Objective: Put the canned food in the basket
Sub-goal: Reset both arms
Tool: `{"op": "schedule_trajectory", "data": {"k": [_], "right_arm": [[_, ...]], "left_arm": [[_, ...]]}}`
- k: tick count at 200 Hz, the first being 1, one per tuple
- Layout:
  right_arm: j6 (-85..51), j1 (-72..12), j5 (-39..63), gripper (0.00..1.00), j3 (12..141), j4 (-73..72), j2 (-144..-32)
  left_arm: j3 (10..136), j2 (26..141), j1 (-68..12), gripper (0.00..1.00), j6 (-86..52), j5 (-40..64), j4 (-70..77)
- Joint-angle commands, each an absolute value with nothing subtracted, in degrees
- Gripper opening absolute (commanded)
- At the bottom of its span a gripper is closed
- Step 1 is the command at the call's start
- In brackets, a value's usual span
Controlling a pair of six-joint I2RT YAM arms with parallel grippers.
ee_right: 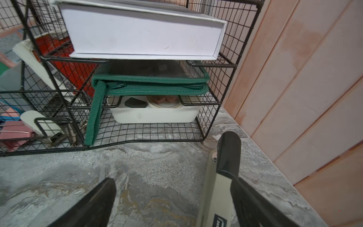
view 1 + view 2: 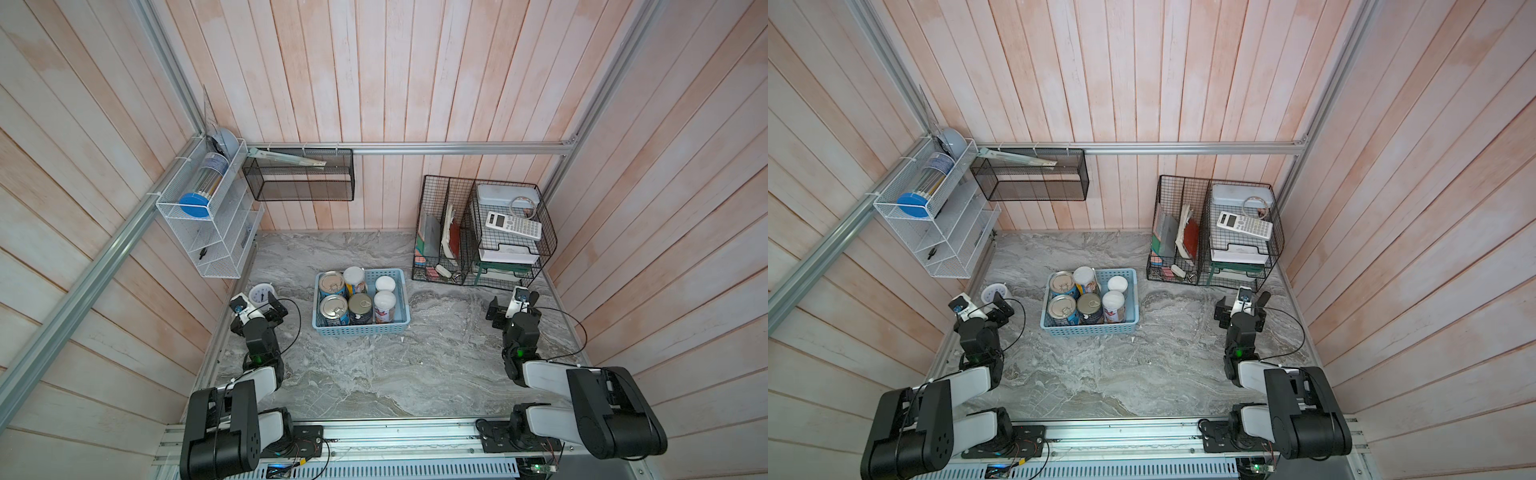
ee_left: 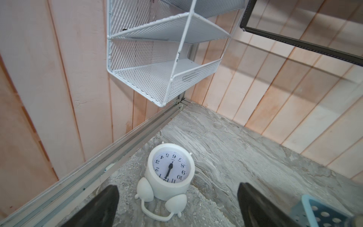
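Grey marbled desk (image 2: 374,374) enclosed by pale plank walls (image 2: 415,83), seen from above in both top views; black wire rack (image 2: 440,195) standing in the far right corner of the desk, with a calculator (image 2: 514,225) on its upper tier and, in the right wrist view, a white box (image 1: 145,37) above a green zip pouch (image 1: 149,86); white wire shelf (image 2: 199,237) fixed to the left wall above the far left corner; black mesh rack (image 2: 299,178) hung on the back wall; light blue perforated basket (image 2: 361,330) resting flat near the middle of the desk, somewhat nearer the left edge than the right and well apart from both arms; left hand (image 3: 177,188) low beside the left edge, jaws spread wide and closed on nothing; right hand (image 1: 172,182) low near the right edge, just in front of the wire rack, jaws likewise spread wide and gripping nothing; all six cans (image 2: 354,276) upright inside the basket, packed side by side in two rows of three; three wide tins (image 2: 333,307) with silver pull-tab tops filling the left side and the middle of the near row; three slim cans (image 2: 384,301) with white lids filling the right side and the middle of the far row; white twin-bell alarm clock (image 3: 169,169) lying face up by the left edge, just ahead of the left hand and not touched by it; cream, black-tipped tool (image 1: 218,186) lying along the inner side of one jaw of the right hand; whether it touches that jaw cannot be told.
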State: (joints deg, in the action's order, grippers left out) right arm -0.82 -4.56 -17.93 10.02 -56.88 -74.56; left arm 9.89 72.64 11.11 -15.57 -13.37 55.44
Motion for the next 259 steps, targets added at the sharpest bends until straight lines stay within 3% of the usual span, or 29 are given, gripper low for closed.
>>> {"op": "schedule_trajectory", "data": {"k": [1, 19, 35, 55, 78, 99, 121, 132, 147, 203, 259], "right_arm": [[-0.8, -2.6, -9.4, 0.98, 9.8, -65.9, -75.5], [-1.1, -2.0, -7.8, 0.98, 9.4, -66.8, -75.6], [-0.9, -1.4, -8.2, 0.98, 8.7, -68.4, -75.3], [-0.6, -0.2, -7.4, 0.98, 7.9, -72.2, -77.1], [-0.7, 0.0, -7.8, 0.98, 8.4, -76.8, -83.6], [-1.5, 0.3, -8.9, 0.98, 6.8, -89.6, -91.0], [-1.9, 0.4, -9.1, 0.98, 9.0, -80.6, -88.0], [-1.9, 0.5, -8.5, 0.98, 9.2, -81.0, -88.7], [-2.1, 0.5, -8.9, 0.98, 8.7, -84.0, -89.7], [-4.8, 0.5, -15.6, 0.98, 9.3, -81.8, -89.4], [-4.7, 0.5, -15.7, 0.98, 9.3, -81.7, -89.4]], "left_arm": [[8.3, 75.4, 11.4, 1.00, -15.2, -10.5, 65.3], [9.6, 77.7, 11.5, 1.00, -15.0, -7.4, 65.2], [9.2, 84.2, 11.5, 1.00, -15.4, -5.1, 74.6], [11.1, 82.0, 10.6, 1.00, -14.1, -5.5, 67.3], [11.2, 82.7, 10.5, 1.00, -13.9, -5.2, 68.3], [10.9, 83.3, 10.3, 1.00, -13.1, -3.7, 69.6], [10.9, 87.0, 7.2, 1.00, -9.6, -4.5, 71.7], [9.8, 91.1, 5.8, 1.00, -9.2, -6.8, 81.2], [11.8, 87.5, 5.8, 1.00, -10.0, -9.7, 70.7], [12.7, 89.3, 5.8, 1.00, -9.5, -7.9, 71.7], [12.6, 89.2, 5.9, 1.00, -9.4, -7.5, 72.3]]}}
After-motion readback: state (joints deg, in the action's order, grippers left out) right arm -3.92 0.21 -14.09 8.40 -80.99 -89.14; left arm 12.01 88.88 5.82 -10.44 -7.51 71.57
